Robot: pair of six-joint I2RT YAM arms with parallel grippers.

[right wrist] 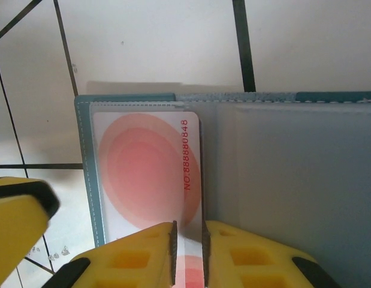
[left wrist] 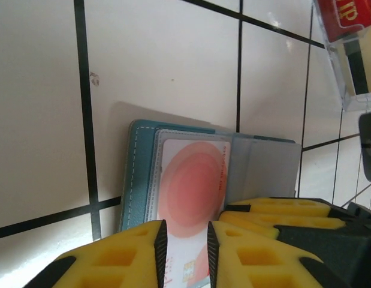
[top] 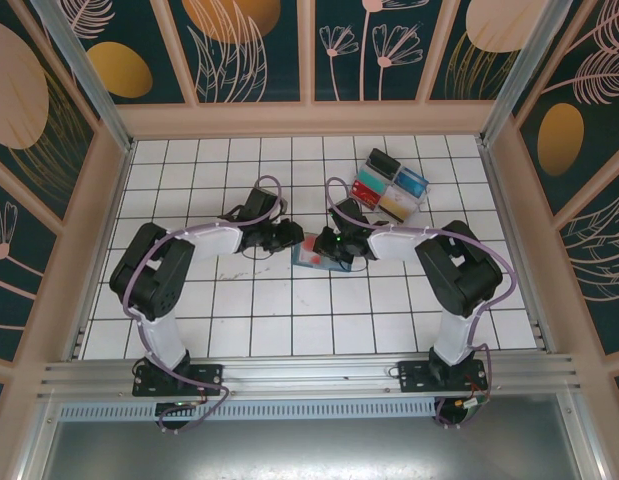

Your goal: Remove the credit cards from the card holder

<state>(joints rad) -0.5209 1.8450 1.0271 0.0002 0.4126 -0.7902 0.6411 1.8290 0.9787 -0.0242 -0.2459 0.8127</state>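
Card (left wrist: 194, 180) at left gripper (left wrist: 186, 234) — inside holder (left wrist: 136, 180)

Left arm (top: 161, 322), white links with black joints: elbow raised and bent outward, forearm reaching inward. Right arm (top: 449, 338), same build: mirrored pose, forearm reaching inward to meet mine.

Left gripper (left wrist: 185, 235), yellow moulded fingers with black pad edges: pitched downward, jaws close together with a narrow slit between the pads. It clamps nothing yet.

Right gripper (right wrist: 188, 235), same yellow fingers: pitched downward, slit equally narrow. Its fingers sit just beside my left fingertips, to their right.
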